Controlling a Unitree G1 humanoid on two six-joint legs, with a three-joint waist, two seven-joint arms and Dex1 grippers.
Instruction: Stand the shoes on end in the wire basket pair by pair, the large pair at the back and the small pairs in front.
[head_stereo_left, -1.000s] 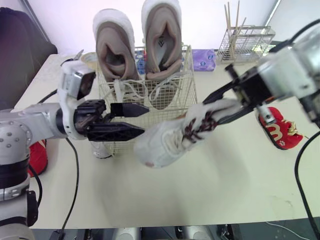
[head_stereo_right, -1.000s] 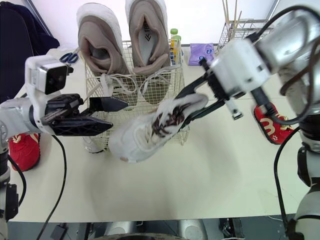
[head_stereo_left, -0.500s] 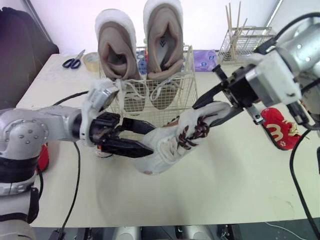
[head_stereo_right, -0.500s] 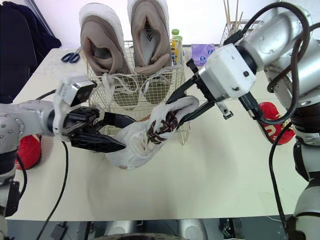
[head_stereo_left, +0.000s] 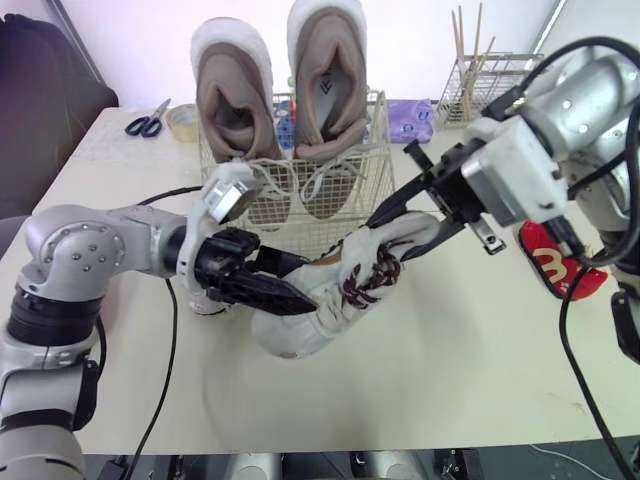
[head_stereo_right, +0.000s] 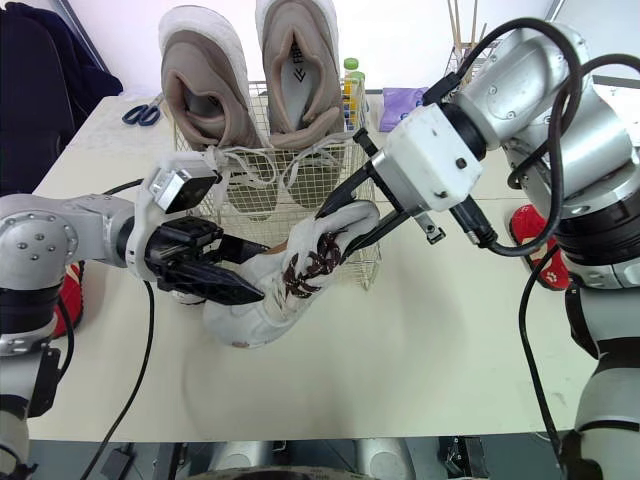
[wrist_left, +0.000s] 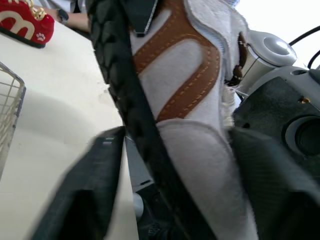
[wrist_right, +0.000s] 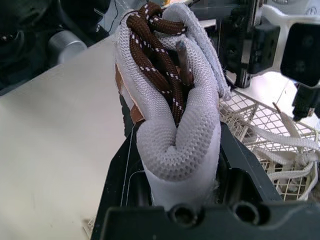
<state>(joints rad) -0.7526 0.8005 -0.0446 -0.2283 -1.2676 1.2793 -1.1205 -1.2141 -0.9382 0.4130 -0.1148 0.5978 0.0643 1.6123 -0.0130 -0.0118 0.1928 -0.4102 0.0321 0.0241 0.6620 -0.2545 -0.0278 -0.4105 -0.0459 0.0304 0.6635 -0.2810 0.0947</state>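
Cream surface (head_stereo_left: 450, 370), pale wall behind. Scissors (head_stereo_left: 146, 122) and tape roll (head_stereo_left: 182, 122): 10 o'clock of the wire basket (head_stereo_left: 376, 150). Left hand (head_stereo_right: 260, 272): fingers spread either side of the white sneaker (head_stereo_left: 310, 325) toe. Basket: large taupe pair (head_stereo_left: 325, 80) upright at its back. Sneaker: tilted, toe low, 6 o'clock of basket. Right hand (head_stereo_left: 388, 240): pinching the sneaker's heel collar. Red shoe (head_stereo_left: 558, 265): 3 o'clock of basket. Wire rack (head_stereo_left: 490, 90): 2 o'clock.
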